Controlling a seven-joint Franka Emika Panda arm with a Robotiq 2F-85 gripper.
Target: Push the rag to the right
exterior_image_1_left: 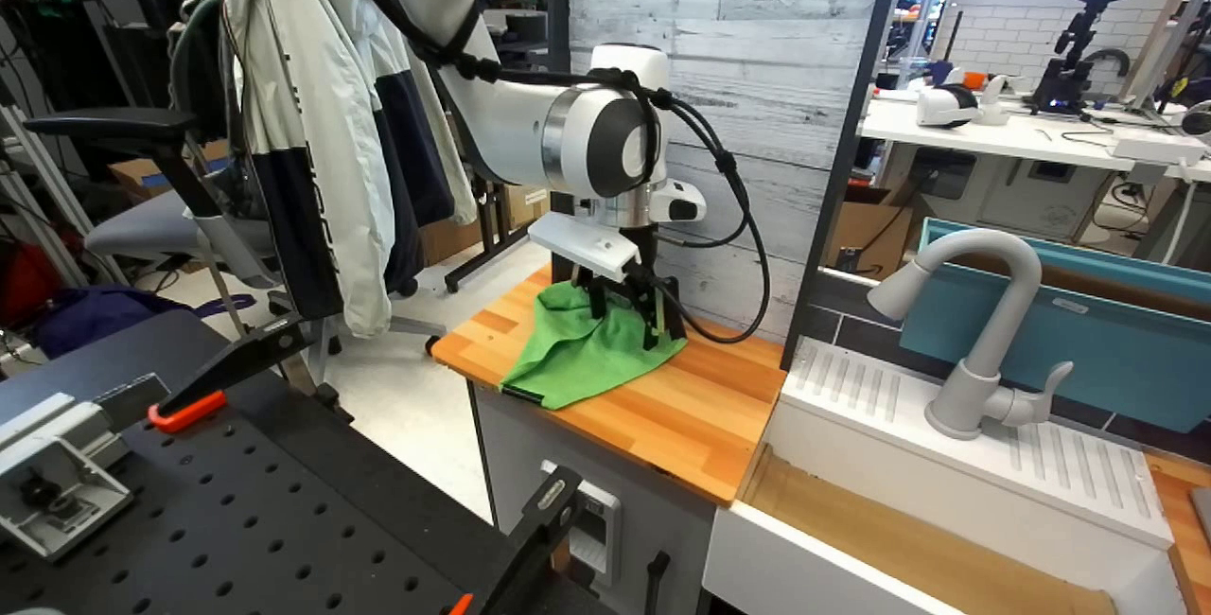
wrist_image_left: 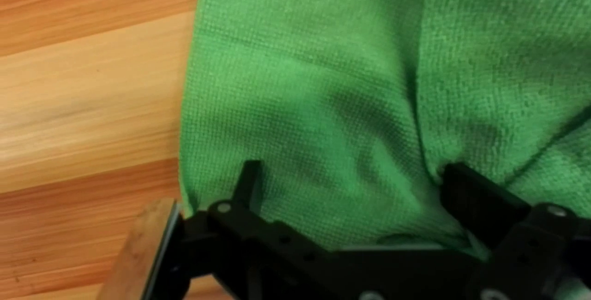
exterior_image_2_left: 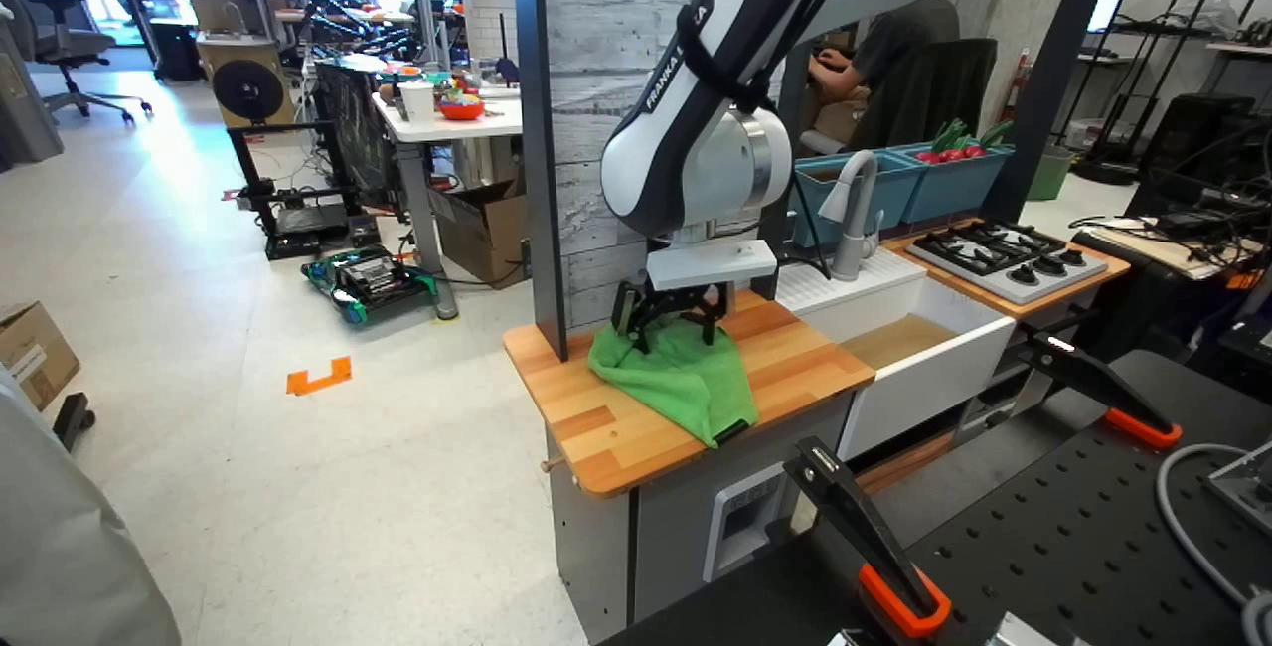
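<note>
In an exterior view the rag (exterior_image_1_left: 587,364) is bright green, kinda rumpled, and lying on the wooden worktop (exterior_image_1_left: 705,416), with bare boards between it and the sink (exterior_image_1_left: 795,558). It puffs up in a ridge, and a corner with a small black tag (exterior_image_1_left: 522,395) reaches the near edge. The hand (exterior_image_1_left: 625,324) points down over the back part, spread wide.

In an exterior view the rag (exterior_image_2_left: 711,373) tapers to that tagged corner at the edge, with a long floppy fold along one side and a bunched bit under the hand (exterior_image_2_left: 674,340).

Wrist view is mostly rag (wrist_image_left: 295,78): coarse woven texture, fairly straight edge on the left with worktop (wrist_image_left: 92,87) beyond it, soft dents mid-picture, and a deep crease running down to the right-hand finger (wrist_image_left: 471,191). Can't tell if that tip's digging in. Green fabric fills the wide gap between both fingers.
</note>
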